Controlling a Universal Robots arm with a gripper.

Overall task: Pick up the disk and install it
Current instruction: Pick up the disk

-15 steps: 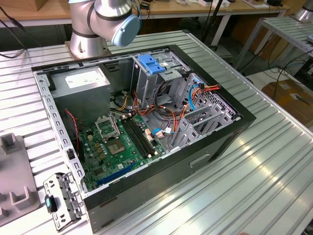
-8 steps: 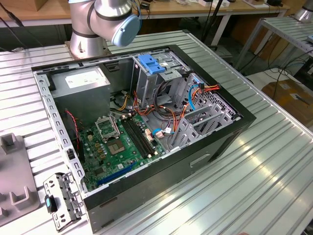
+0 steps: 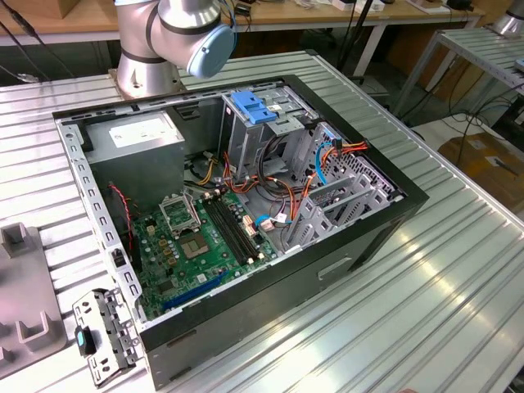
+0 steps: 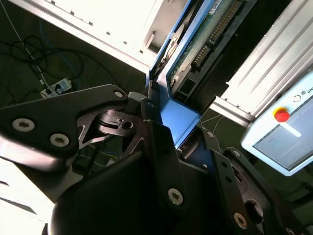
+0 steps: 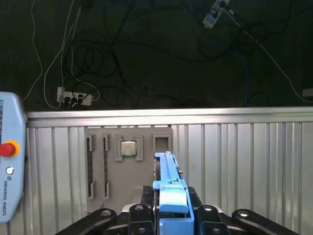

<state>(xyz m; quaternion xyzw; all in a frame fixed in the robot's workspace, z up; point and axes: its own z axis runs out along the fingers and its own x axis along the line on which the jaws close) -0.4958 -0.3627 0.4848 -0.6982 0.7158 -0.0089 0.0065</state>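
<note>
1. Grip: the jaws are clenched on the flat silver-grey metal disk in its bright blue plastic carrier rail (image 5: 168,169), held edge-on above the ribbed aluminium desk (image 5: 244,161).
2. Handling: the disk's green circuit-board face (image 4: 205,29) is exposed. Judged best practice: keep the clamp firm and the disk square.
3. Clearance: the open black computer case (image 3: 270,319) occupies mid-desk. Its grey metal drive cage (image 3: 246,147) sits close beside orange and red cables (image 3: 282,192), so room there looks tight. Above the case there is open room.

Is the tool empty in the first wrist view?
No, the tool is shut on the disk, which stands on edge in its grip.
</note>
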